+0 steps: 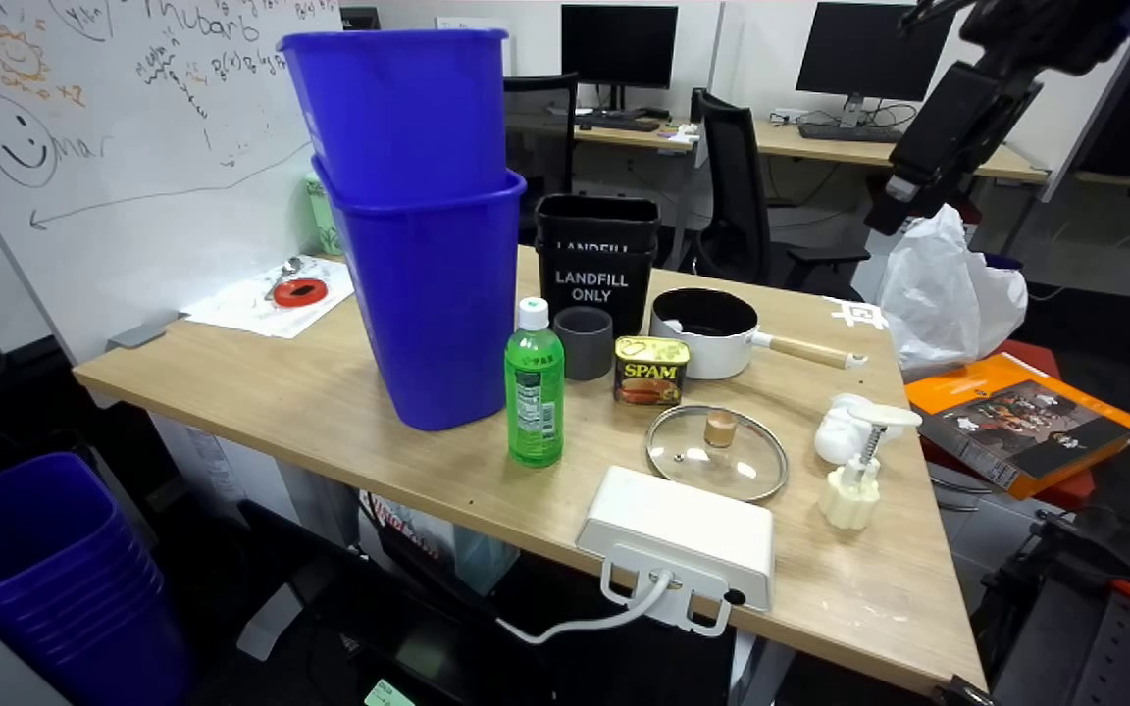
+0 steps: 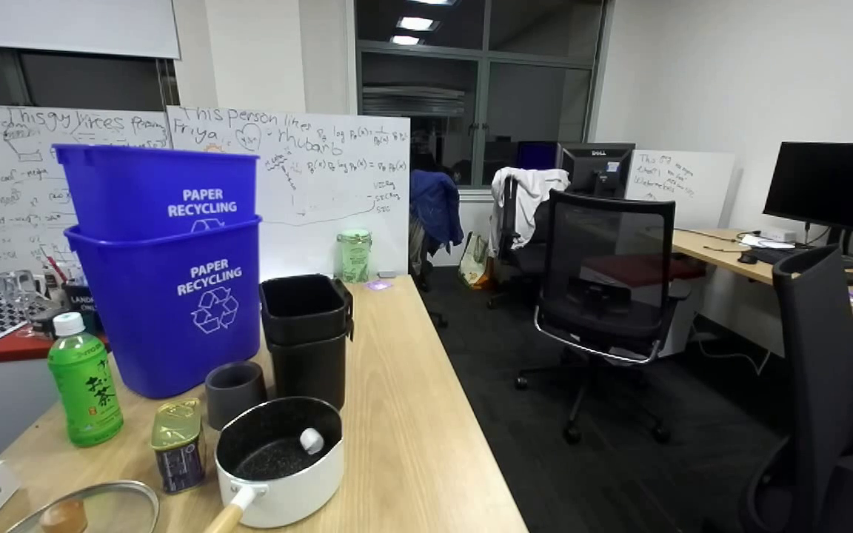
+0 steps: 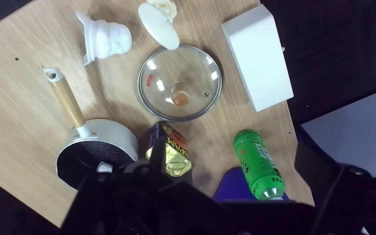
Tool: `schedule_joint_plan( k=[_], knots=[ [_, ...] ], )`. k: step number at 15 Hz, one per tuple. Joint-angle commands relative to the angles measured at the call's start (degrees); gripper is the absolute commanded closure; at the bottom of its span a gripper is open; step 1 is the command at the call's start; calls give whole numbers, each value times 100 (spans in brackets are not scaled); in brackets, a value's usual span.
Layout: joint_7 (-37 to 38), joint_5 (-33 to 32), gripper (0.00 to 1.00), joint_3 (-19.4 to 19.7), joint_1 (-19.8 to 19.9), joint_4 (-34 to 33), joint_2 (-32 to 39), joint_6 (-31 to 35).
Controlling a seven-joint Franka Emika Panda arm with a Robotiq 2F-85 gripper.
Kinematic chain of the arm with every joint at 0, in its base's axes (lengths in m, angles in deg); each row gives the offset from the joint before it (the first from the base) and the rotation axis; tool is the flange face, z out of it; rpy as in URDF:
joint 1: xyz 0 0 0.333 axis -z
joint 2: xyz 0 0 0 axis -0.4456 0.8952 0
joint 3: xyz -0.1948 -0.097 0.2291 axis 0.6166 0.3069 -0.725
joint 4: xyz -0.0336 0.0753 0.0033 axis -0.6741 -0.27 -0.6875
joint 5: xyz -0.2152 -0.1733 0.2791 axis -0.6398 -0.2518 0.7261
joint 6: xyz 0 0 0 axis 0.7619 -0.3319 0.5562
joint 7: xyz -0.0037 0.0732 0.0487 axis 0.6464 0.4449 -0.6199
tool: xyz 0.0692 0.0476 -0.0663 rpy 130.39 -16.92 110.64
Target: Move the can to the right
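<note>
Can point(image 3: 175, 151) lies just below ctr. in wrist view, left of mid-line of our hand point(image 3: 231, 154), spread wide w/ nothing held.

Spam can point(image 1: 650, 373) on table point(image 1: 305, 397), hand point(image 1: 889, 208) aloft

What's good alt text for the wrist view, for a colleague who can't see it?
Spam can standing on a wooden table, partly hidden behind the open, empty gripper. In the image, a white pot is left of it, a green bottle right, and a glass lid just above.
</note>
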Motion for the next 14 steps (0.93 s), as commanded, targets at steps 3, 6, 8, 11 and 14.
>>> schedule_joint_plan(
  k=[3, 6, 8, 11, 14],
  knots=[
    [1, -9, 0, 8, -11, -13, -1, -12],
    [-119, -29, 0, 35, -35, 39, 4, 102],
    [-376, -56, 0, 108, -89, 108, 56, 351],
    [-996, -106, 0, 234, -202, 289, 210, 1061],
    [-1685, -55, 0, 471, -457, 462, 536, 1954]
  ],
)
